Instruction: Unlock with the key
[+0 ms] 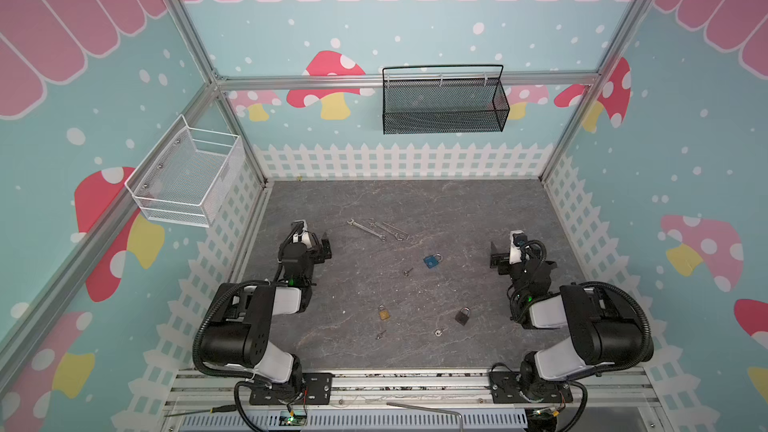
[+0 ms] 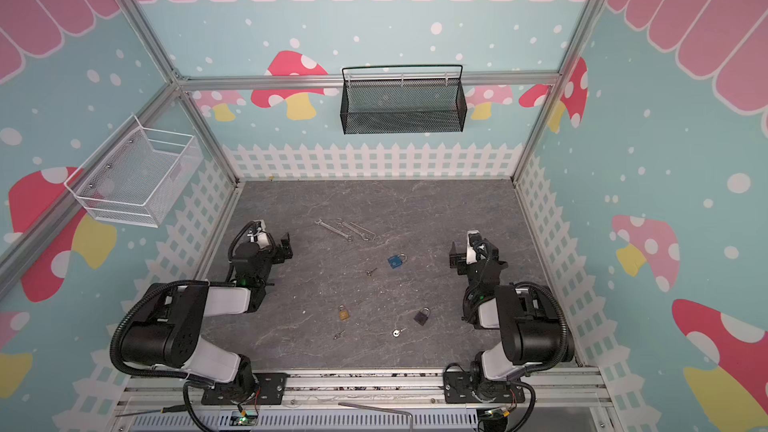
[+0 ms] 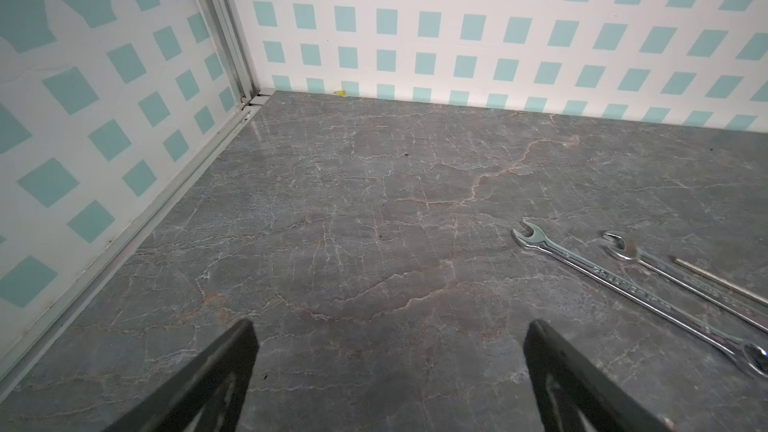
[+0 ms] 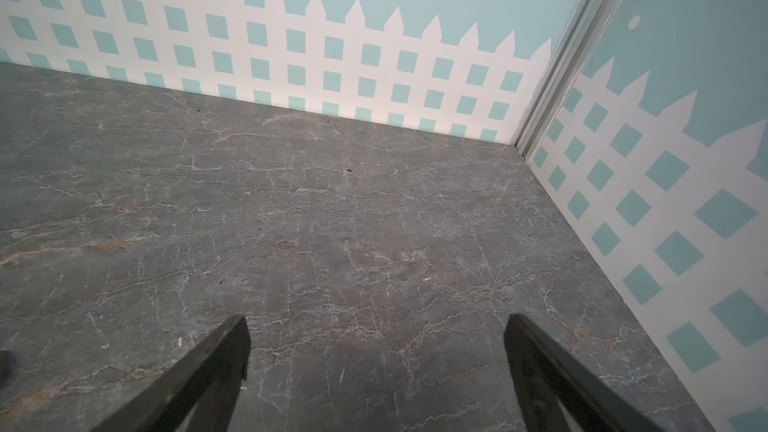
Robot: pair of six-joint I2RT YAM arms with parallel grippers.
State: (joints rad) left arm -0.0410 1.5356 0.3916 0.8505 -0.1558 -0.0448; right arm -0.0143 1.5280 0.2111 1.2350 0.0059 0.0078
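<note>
Three padlocks lie on the grey marbled table in both top views: a blue padlock (image 1: pixel 432 260) (image 2: pixel 397 260) mid-table, a brass padlock (image 1: pixel 383 312) (image 2: pixel 343 312) and a black padlock (image 1: pixel 462 315) (image 2: pixel 422 316) nearer the front. A small key (image 1: pixel 408 272) (image 2: pixel 371 272) rests left of the blue one, a second key (image 1: pixel 380 334) below the brass one, a ringed key (image 1: pixel 438 332) left of the black one. My left gripper (image 1: pixel 326 245) (image 3: pixel 390 324) and right gripper (image 1: pixel 494 255) (image 4: pixel 377 317) hover open and empty at the table's sides, far from locks and keys.
Several steel wrenches (image 1: pixel 376 229) (image 3: pixel 631 288) lie behind the blue padlock, right of the left gripper. A black mesh basket (image 1: pixel 444 99) hangs on the back wall. A white wire basket (image 1: pixel 187 178) hangs on the left wall. Fence-printed walls enclose the table.
</note>
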